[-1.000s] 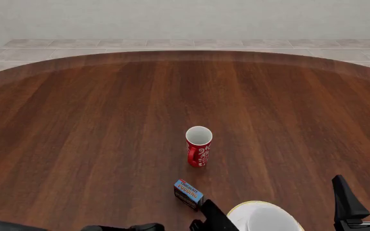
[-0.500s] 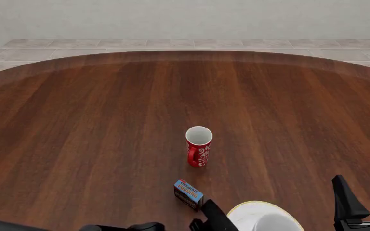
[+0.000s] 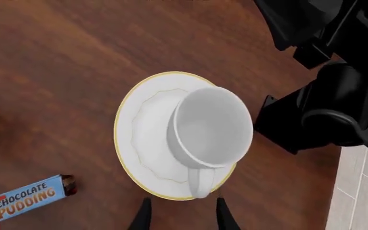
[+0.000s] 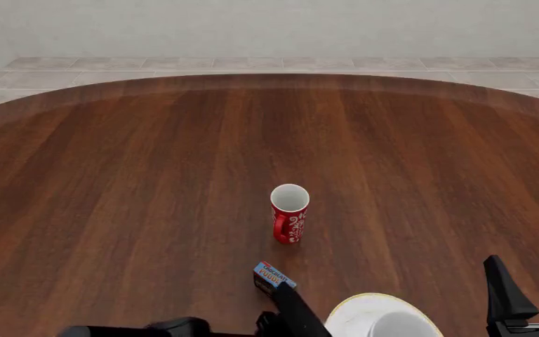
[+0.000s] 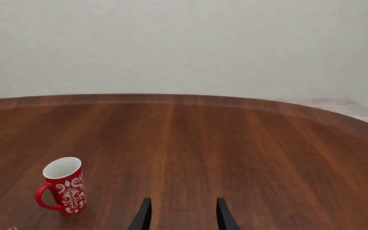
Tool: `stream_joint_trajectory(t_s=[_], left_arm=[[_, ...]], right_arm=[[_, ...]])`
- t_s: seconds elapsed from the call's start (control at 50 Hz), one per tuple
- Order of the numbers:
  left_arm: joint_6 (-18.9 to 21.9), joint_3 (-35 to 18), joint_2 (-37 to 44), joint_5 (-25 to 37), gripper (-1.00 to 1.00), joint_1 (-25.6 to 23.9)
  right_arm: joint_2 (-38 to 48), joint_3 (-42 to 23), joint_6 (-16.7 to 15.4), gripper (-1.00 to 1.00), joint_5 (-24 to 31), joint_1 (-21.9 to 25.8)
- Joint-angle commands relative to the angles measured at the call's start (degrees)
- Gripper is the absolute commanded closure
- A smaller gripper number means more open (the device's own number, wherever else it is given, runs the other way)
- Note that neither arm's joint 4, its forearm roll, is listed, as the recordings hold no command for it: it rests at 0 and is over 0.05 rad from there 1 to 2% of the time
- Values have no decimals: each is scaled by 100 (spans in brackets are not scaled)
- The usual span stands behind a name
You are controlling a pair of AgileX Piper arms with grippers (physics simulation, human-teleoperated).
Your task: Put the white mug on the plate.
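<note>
Jaws of the left gripper (image 3: pixel 180 215) stand parted and empty, having drawn back from the white mug (image 3: pixel 211 127), which now sits upright on the plate (image 3: pixel 139 139) at the worktop's near edge, so the placing looks done, while the right gripper (image 5: pixel 179 214) hangs parted and empty.

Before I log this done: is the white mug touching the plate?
Touching. The left wrist view shows the white mug sitting upright on the plate, no gap.

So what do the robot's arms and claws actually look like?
All matte black. Each gripper ends in two slim, tapering, blade-like fingers: left gripper, right gripper. The right arm is chunky, with blocky housings and a rounded joint. No cables or markings visible.
</note>
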Motion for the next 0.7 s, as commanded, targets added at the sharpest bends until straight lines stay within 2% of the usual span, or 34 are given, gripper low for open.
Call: stream_joint_trajectory(t_s=[0.02,0.5,0.52,0.54,0.58,0.62,0.68,0.7], left_arm=[[33,151,-319,137,-100,59],[33,151,-319,137,-100,59],[-92,888,-1465,646,-100,270],[-218,900,-1839,668,-100,230],[-540,915,-1845,711,-100,140],[-529,939,-1933,757,-100,172],[-970,989,-2113,838,-100,68],[-970,989,-2113,838,-100,68]], right_arm=[[6,-1,0,-100,-4,-9],[6,-1,-2,-100,-3,-10],[6,-1,-2,-100,-4,-10],[6,-1,-2,-100,-4,-10],[6,-1,-1,-100,-4,-9],[6,-1,-1,-100,-4,-11],[6,-1,-2,-100,-3,-10],[6,-1,-2,-100,-3,-10]])
